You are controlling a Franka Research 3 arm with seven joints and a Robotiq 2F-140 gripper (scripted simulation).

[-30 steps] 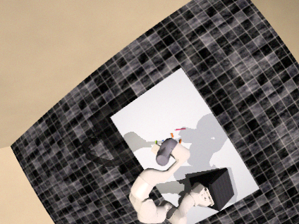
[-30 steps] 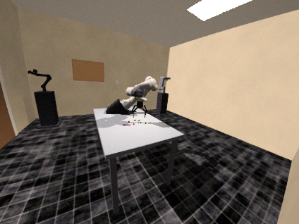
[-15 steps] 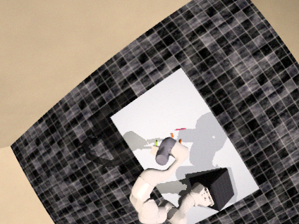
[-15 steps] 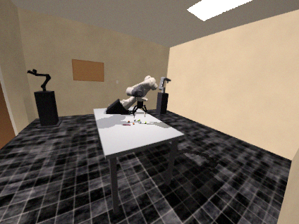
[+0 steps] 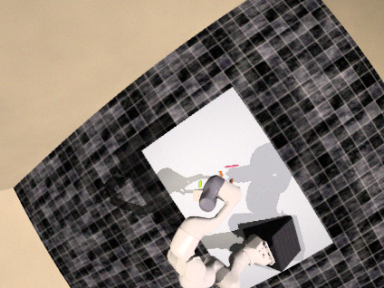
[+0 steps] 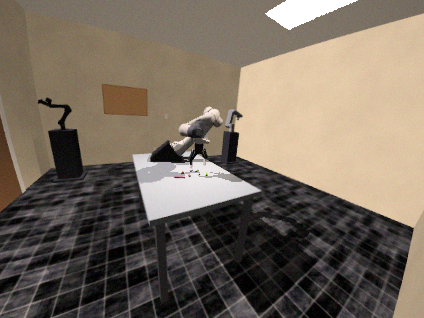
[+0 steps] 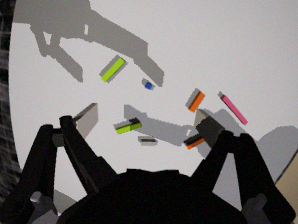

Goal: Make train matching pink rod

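Wrist view gives the clearest look at the white surface, with the rods lying apart on it. Over them hangs the gripper, its fingers wide apart and nothing between them.

The longest rod is the pink rod, the measure for the train, lying off to one side. Next come two lime rods: the outer lime rod, and the inner lime rod, which lies near the grey one. The near orange rod is partly behind a finger in the wrist view; the other orange rod lies closer to the pink. Smaller is the grey rod, and smallest is the blue rod.

I judge that lime, grey and blue must make the train, because five, three and one give nine. No train is formed; the step in hand seems to be choosing and reaching the first rod. Which rod is aimed at, I cannot tell well from this angle. The next move calls for turning the fingers across the chosen rod, then going down without pushing its neighbours.
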